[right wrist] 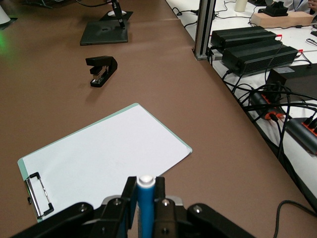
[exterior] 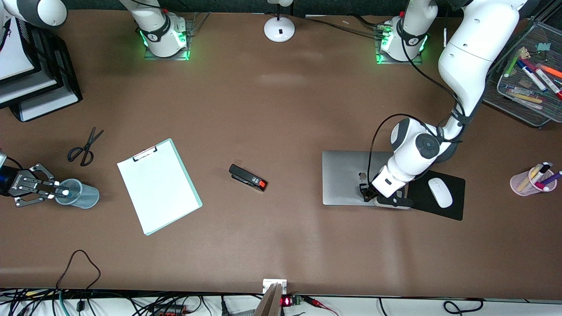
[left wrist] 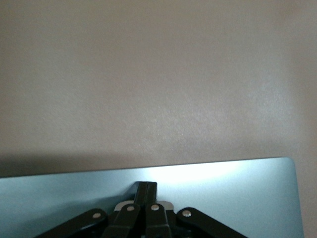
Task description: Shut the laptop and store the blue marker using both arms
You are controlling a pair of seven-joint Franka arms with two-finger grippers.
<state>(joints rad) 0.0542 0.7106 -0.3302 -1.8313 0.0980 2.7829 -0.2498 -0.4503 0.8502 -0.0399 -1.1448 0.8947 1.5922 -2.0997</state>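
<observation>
Laptop (exterior: 347, 177) lid down flat on worktop (exterior: 281, 109); left pincer (exterior: 368, 193) pressed together on lid. Right pincer (exterior: 59, 190) clamped on blue marker (right wrist: 145, 206), over translucent cup (exterior: 81, 193) at right arm's end. Left to do: release marker into cup.

The left arm (exterior: 465, 79) covers one end of the closed laptop (exterior: 347, 175), and in the left wrist view the laptop's lid (left wrist: 223, 193) runs off the picture's edge. The left gripper (exterior: 366, 193) is cut off there too, showing only closed fingertips (left wrist: 146, 191). The right gripper (exterior: 44, 189) grips the blue marker (right wrist: 146, 203) so that only its white end and a short blue length show. The right arm is cut off by the front view's edge. The pens in the mesh tray (exterior: 527, 112) can be told apart by their colours.
</observation>
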